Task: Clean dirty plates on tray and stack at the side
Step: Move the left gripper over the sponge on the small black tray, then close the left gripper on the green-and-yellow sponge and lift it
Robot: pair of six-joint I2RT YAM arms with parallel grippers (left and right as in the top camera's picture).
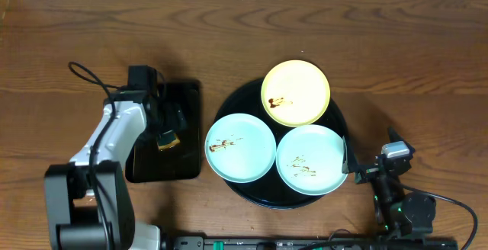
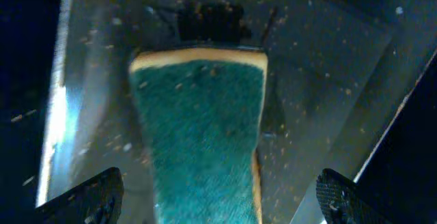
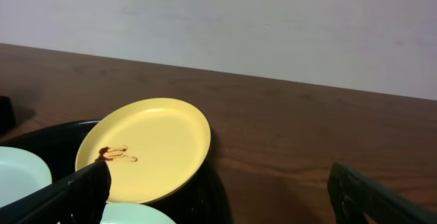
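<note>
Left claw (image 2: pixel 215 200): jaws wide apart and empty, poised straddling the sponge (image 2: pixel 198 135), with a clear gap on each side. The sponge lies flat, green scouring face up and yellow foam edge showing, on the small tray (image 1: pixel 187 105), a speckled black rectangle left of the round tray (image 1: pixel 236 101).

Step in hand, as judged: picking up the sponge. To do it well, keep the jaws centred across the sponge's narrow width, lower until the tips sit beside the foam rather than on the green face, then close firmly enough to hold it for scrubbing without folding it.

Right claw (image 3: pixel 222 200): fully open, holding nothing, above the round tray's right rim, just beside the right mint plate (image 1: pixel 311 158). It is too high to steady a plate.

All three plates rest on the round tray, each smeared brown: yellow plate (image 1: pixel 296 91) at the back, left mint plate (image 1: pixel 241 147) front left. None is stacked on the desk (image 1: pixel 396 44) yet.

No brand, label or legible writing appears.
</note>
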